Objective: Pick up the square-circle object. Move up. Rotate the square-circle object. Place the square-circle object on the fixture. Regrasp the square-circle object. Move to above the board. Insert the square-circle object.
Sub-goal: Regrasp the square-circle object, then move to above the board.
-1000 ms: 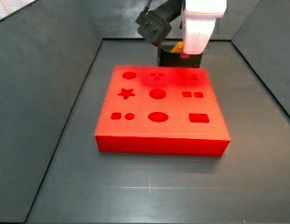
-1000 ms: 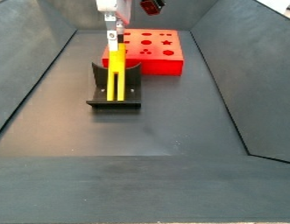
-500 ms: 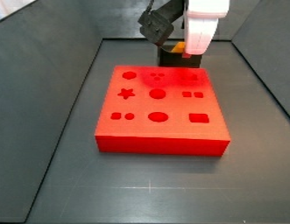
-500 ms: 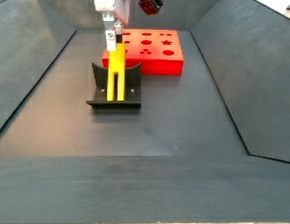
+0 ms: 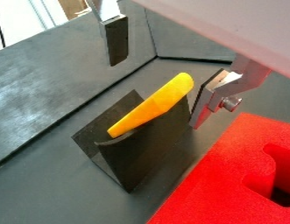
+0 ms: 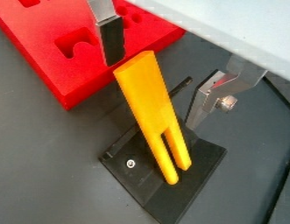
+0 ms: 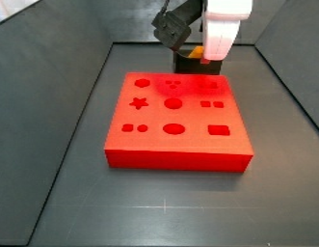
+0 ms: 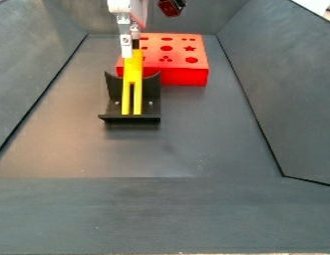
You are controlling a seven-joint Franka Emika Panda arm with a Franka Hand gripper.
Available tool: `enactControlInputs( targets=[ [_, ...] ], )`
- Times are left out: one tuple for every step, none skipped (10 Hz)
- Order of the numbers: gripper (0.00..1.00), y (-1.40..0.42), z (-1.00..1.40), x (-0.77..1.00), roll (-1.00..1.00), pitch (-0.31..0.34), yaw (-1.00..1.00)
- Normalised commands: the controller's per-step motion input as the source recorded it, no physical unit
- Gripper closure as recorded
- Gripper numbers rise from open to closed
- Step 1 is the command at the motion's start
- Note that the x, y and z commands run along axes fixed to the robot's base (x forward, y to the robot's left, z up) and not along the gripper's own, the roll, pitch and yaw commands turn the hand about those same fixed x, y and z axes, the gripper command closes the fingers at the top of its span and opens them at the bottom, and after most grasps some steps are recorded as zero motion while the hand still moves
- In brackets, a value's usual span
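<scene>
i have the end effector [image 6: 159, 70] sitting over the fixture [image 6: 159, 175], at the upper end of the peg [image 6: 153, 109]. in both wrist views its two fingers stand apart with a clear gap on each side of the peg: one finger [image 6: 109, 35] is just beside the peg's top end, its partner [image 6: 211, 96] is off to the far side, and neither pad looks pressed on the yellow plastic. so i read it as open, holding nothing.

the peg [image 8: 132, 82] stands in the fixture [image 8: 130, 108], leaning a little against the upright back of the bracket, prongs pointing down at the base plate. in a wrist view [image 5: 150, 107] it shows as a yellow blade rising out of the dark block [image 5: 130, 149].

the board [image 8: 176, 57] lies flat on the dark floor [image 8: 194, 139] just behind the fixture in a side view, close but not touching it as far as i can tell. in a side view [image 7: 174, 118] the board fills the middle, with its star, circles, oval and square cut-outs all open. there the arm [image 7: 216, 29] hangs past the board's far edge, and the fixture [image 7: 194, 65] is a dark lump mostly hidden beneath it; i can make out only a bit of the peg's yellow top from that side.
</scene>
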Motion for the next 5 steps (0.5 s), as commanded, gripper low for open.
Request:
enactControlInputs(
  targets=[
    [0.00, -0.02, 0.00, 0.08, -0.01, 0.200, 0.06],
    [0.00, -0.02, 0.00, 0.08, -0.01, 0.200, 0.06],
    [1.00, 0.50, 0.17, 0.00, 0.00, 0.000, 0.00],
    [1.00, -0.06, 1.00, 0.01, 0.00, 0.345, 0.16],
    [1.00, -0.06, 1.00, 0.01, 0.00, 0.351, 0.15]
  ],
)
